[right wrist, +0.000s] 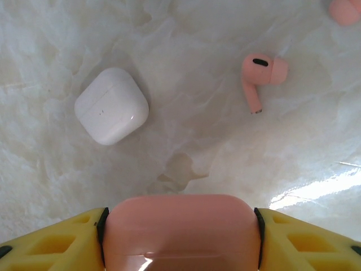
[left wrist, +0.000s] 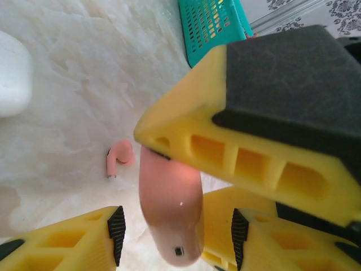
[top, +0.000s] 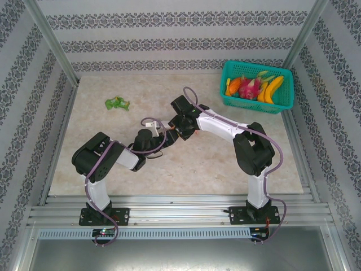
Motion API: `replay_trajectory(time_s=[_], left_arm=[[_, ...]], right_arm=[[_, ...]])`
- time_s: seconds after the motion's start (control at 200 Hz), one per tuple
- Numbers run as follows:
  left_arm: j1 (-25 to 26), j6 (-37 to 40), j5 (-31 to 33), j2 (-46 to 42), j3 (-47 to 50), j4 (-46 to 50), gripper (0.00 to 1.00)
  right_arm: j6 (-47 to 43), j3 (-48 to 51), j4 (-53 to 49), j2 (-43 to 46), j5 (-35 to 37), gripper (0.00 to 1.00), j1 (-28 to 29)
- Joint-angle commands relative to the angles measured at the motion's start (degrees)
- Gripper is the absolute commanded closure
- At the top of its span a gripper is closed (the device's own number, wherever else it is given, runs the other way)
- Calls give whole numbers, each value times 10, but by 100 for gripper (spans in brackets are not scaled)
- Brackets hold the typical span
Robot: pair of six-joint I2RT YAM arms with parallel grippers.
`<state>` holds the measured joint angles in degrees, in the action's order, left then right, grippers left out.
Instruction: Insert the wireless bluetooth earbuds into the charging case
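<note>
- Pink case (right wrist: 179, 220) is held clamped between the pads of the right tool (right wrist: 180, 243).
- Around that same case the left tool (left wrist: 177, 237) is seen open, its pads astride it without touching.
- A twist or slip of the case is judged likely if the left pads are closed off-centre against the right grip.
- On the tabletop (right wrist: 169, 147) the pink bud (right wrist: 260, 79) is seen loose, beyond both tools and touched by neither.

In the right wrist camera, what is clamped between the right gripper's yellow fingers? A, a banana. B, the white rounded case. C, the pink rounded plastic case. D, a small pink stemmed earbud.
C: the right gripper is closed on both sides of the pink rounded plastic case, while the white rounded case and a small pink stemmed earbud lie loose on the pale marbled table.
</note>
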<state>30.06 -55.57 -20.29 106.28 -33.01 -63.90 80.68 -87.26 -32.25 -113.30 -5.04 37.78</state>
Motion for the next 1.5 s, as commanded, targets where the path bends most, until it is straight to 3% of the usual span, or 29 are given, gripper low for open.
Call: replay_trajectory(time_s=[0.0, 0.585, 0.789, 0.829, 0.914, 0.979, 1.144, 1.334, 1.494], left_arm=[[7, 6, 9, 13, -17, -27, 49], [6, 7, 16, 19, -23, -26, 76], [6, 6, 15, 17, -23, -24, 94], [6, 4, 14, 14, -22, -22, 95], [5, 2, 9, 7, -22, -14, 96], [4, 3, -2, -3, -25, 6, 96], [-23, 24, -86, -44, -48, 84, 96], [-81, 62, -281, -65, -112, 171, 96], [-104, 110, -384, -80, -178, 276, 96]], right_arm=[[3, -14, 3, -4, -5, 55, 6], [4, -10, 8, -3, -6, 55, 7], [7, -11, 15, -4, -6, 55, 6], [5, -12, 17, -4, -6, 51, 4], [-2, -14, 32, 4, 0, 33, -4], [-7, -4, 53, 23, 12, 25, -14], [-78, 64, 130, 100, 6, 20, -62], [-264, 192, 211, 208, -55, 20, -116], [-412, 289, 318, 294, -178, 21, -134]])
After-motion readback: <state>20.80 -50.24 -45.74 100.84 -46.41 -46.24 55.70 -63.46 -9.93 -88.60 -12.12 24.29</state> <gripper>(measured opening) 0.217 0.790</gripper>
